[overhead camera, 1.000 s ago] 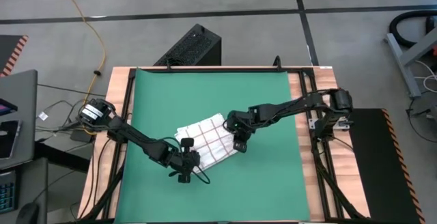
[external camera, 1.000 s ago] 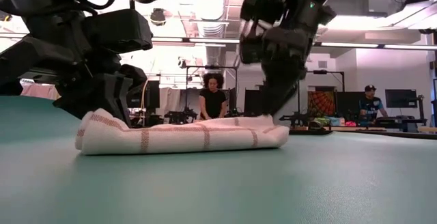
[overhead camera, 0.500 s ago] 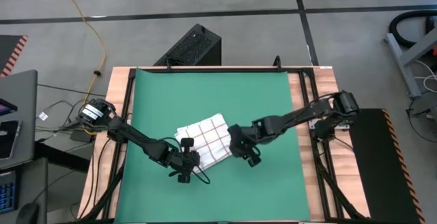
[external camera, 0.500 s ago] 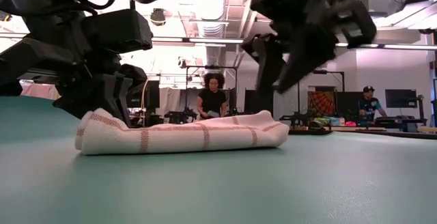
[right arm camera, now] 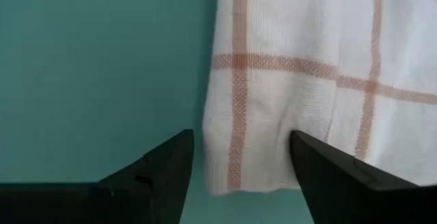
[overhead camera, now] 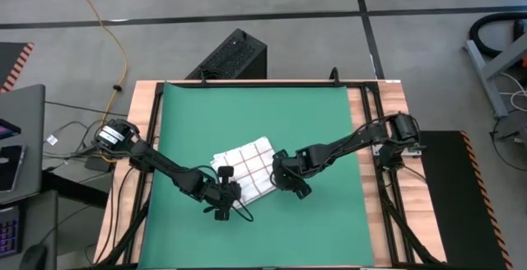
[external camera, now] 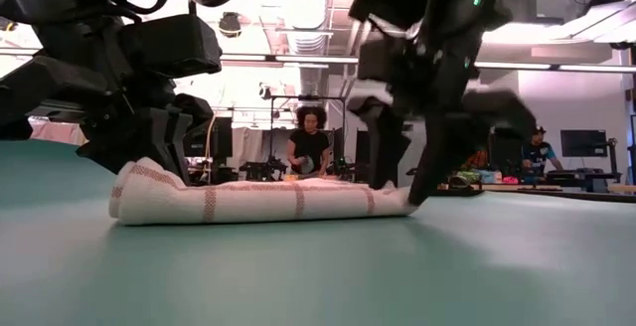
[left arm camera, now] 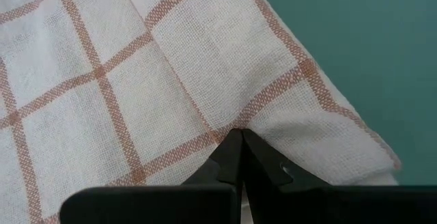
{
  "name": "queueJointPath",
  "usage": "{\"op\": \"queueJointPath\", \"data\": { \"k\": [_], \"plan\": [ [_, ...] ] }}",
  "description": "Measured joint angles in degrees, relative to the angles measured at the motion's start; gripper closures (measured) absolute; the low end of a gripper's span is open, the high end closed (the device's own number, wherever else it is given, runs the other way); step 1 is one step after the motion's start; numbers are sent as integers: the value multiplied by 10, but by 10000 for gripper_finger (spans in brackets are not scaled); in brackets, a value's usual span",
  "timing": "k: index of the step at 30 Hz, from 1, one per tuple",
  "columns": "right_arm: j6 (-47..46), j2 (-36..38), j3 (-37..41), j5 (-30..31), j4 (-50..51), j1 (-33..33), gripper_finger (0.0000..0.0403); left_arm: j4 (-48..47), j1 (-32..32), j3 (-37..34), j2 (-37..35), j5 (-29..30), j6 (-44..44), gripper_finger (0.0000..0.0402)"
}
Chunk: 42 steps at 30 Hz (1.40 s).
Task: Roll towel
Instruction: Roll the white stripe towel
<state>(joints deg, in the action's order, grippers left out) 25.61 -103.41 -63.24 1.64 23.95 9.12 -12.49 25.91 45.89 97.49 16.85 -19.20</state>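
Left gripper (overhead camera: 224,196) reaches low across the green mat (overhead camera: 321,229), fingers pinched onto towel (overhead camera: 245,171) corner. Right gripper (right arm camera: 235,166) angled down, fingers spread, straddling the opposite towel edge.

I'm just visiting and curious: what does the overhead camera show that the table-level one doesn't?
Only the high view shows the whole green mat, the towel's red grid from above, and which arm is which. Only the low view shows the towel's folded thickness and people in the room behind. Both show the left end effector at one end of the towel and the right end effector at the other.
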Motion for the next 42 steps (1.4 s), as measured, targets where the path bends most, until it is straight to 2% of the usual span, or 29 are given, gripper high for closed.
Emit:
{"op": "queueJointPath", "data": {
  "k": [7,10,13,18,20,24,33,38,42],
  "plan": [
    [-5,-43,-3,30,-8,-5,137,-1,0,0,0,0,-1,401],
    [-42,-45,-2,40,-6,-6,153,0,0,0,0,-1,0,401],
    [-81,-43,-2,49,-8,-6,203,0,0,0,0,-1,0,401],
    [-137,-42,-2,51,-4,-6,342,8,0,0,0,-7,0,401],
    [-139,-33,-2,43,4,-4,379,16,0,-1,0,-11,-6,401],
    [-152,-6,1,9,29,-4,375,39,-1,-1,1,-28,-20,401],
    [-253,32,2,-199,88,-63,381,96,-1,-1,2,-92,-15,401],
    [-295,26,2,-233,86,-87,381,101,0,-1,2,-96,-8,401],
    [-342,27,2,-273,74,-107,381,105,-5,-1,2,-122,-8,401]
  ]
}}
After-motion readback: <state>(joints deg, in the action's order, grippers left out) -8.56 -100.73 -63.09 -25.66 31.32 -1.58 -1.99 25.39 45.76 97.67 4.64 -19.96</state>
